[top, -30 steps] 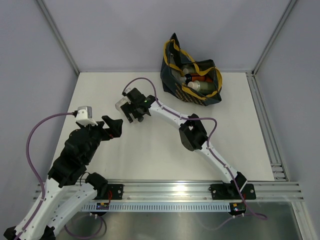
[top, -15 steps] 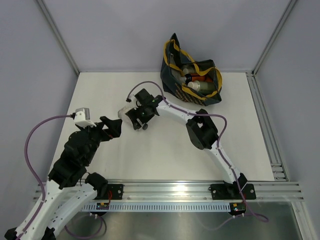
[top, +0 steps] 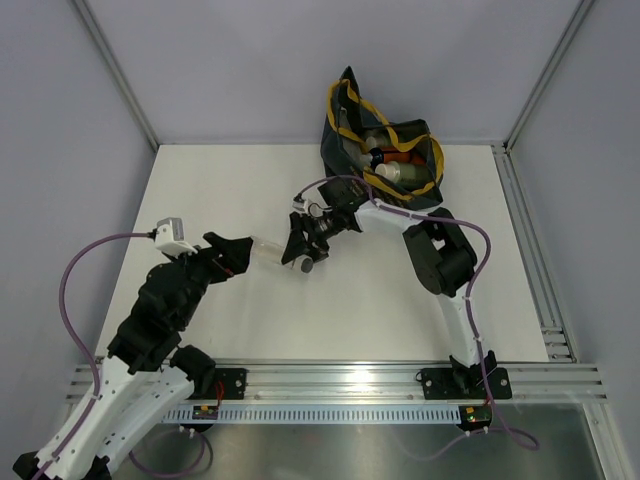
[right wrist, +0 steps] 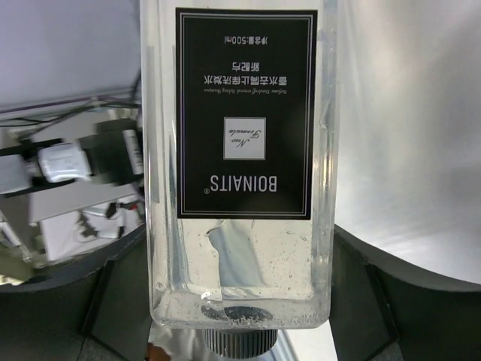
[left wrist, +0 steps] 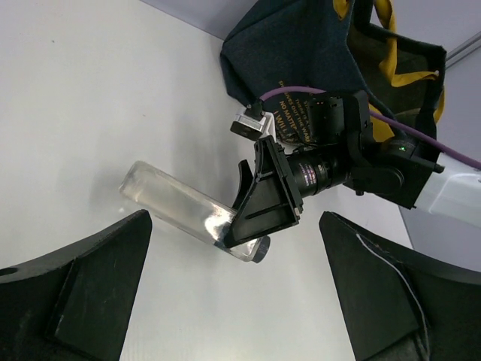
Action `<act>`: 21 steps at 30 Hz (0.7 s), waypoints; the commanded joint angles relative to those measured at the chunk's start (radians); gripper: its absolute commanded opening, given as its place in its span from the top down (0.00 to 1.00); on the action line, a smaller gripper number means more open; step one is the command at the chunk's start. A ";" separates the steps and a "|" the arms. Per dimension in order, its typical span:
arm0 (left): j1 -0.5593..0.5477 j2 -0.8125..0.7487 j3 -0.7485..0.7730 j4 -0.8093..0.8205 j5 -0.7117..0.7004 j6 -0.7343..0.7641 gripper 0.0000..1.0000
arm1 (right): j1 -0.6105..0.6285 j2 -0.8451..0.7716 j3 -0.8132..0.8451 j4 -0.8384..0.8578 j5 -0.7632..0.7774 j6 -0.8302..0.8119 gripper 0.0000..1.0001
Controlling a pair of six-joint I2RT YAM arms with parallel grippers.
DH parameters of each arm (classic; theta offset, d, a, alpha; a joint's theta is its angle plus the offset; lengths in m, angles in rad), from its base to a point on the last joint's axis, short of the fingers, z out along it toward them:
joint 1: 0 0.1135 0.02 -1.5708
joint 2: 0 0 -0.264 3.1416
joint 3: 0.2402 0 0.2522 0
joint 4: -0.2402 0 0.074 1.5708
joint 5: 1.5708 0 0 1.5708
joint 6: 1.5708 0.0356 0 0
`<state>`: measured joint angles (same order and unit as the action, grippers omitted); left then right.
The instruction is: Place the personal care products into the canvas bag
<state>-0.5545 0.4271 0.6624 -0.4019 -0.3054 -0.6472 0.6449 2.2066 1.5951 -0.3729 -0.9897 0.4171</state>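
bottle (top: 265,250) (one, clear, black label) clamped in right hand (top: 297,250); left hand (top: 232,256) spread wide, empty; one bag (top: 342,160).

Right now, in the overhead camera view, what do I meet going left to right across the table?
left arm's black tool, open → clear flat black-labelled bottle → right arm's black tool, shut on that bottle → dark navy canvas bag with mustard-yellow handles

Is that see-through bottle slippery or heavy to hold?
Probably slippery: the clear bottle looks smooth and glossy. Seems stiff, showing no dent where the right gripper pinches it. Liquid with bubbles inside probably makes it heavyish.
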 commanded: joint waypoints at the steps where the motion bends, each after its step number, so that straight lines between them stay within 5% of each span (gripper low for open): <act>1: 0.002 -0.013 -0.014 0.075 0.011 -0.055 0.01 | -0.014 -0.180 0.025 0.310 -0.259 0.222 1.00; 21: 0.002 -0.016 0.005 0.147 -0.011 -0.023 0.01 | -0.158 -0.350 -0.011 0.825 -0.296 0.742 1.00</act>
<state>-0.5545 0.4080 0.6323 -0.3298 -0.3031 -0.6937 0.5285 1.9862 1.5345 0.2390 -1.2137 1.0321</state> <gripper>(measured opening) 0.983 0.815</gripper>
